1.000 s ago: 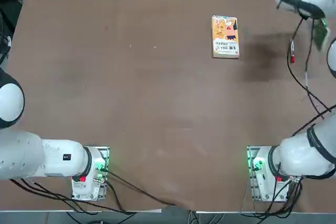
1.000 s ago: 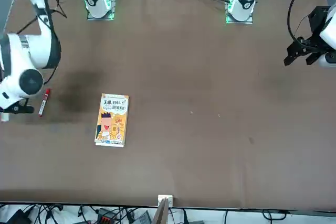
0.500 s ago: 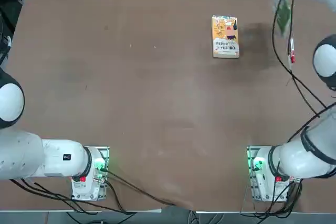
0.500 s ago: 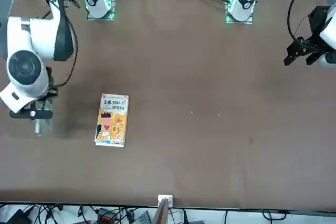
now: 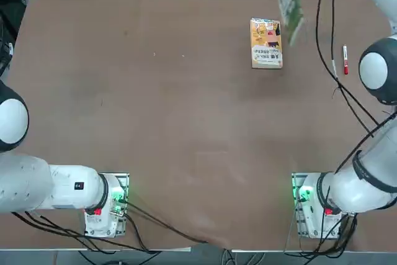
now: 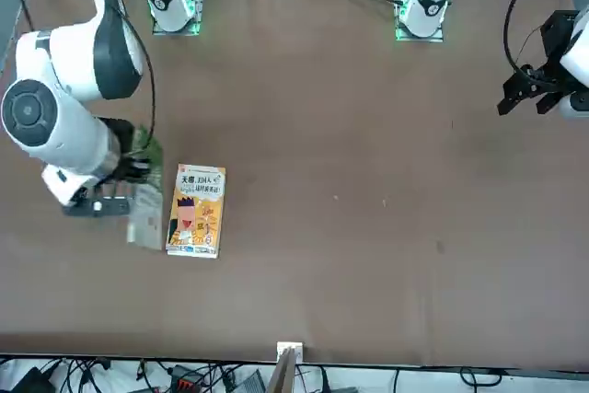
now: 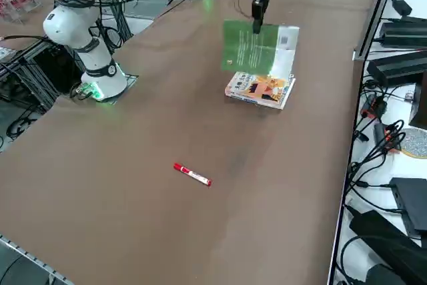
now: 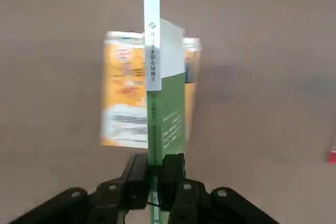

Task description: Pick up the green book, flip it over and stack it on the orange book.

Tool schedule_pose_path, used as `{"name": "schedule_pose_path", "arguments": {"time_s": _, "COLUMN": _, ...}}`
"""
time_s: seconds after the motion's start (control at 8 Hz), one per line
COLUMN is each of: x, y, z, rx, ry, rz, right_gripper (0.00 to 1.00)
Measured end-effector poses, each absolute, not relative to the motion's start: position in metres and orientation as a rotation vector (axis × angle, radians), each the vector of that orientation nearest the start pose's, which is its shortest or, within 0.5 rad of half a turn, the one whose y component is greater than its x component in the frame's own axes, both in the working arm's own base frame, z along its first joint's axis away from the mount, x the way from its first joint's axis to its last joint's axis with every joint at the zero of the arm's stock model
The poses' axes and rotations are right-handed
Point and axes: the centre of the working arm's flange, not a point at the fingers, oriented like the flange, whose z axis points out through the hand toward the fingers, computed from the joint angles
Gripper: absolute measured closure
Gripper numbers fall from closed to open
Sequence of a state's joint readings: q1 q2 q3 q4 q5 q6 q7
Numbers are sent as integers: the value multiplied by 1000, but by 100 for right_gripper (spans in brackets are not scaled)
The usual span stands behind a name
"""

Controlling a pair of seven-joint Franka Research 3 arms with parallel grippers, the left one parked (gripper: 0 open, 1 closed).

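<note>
Already lifted, the green book (image 7: 257,48) hangs on edge above the orange book (image 7: 260,89) near the table's (image 7: 133,165) far edge, right gripper (image 8: 155,174) clamped on it. Flipping and stacking remain.

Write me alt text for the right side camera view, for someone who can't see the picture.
The right gripper holds the green book by its top edge, jaws shut on it, so that it hangs upright in the air just above the orange book, which lies flat on the brown table. A red marker lies alone on the table nearer the camera.
</note>
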State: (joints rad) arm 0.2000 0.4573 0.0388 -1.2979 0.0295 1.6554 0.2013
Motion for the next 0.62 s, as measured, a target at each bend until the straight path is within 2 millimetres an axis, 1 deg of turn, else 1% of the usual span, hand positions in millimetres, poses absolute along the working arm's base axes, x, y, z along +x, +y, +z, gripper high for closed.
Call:
{"name": "schedule_pose_path", "arguments": {"time_s": 0.12, "x": 666, "y": 168, "z": 469, "rx": -2998, "ry": -7, "rz": 197, "right_gripper": 89}}
{"name": "schedule_pose_path", "arguments": {"time_s": 0.25, "x": 670, "y": 172, "z": 459, "rx": -2887, "ry": 39, "rz": 236, "right_gripper": 89}}
{"name": "schedule_pose_path", "arguments": {"time_s": 0.62, "x": 683, "y": 166, "z": 417, "rx": -2642, "ry": 67, "rz": 333, "right_gripper": 89}}
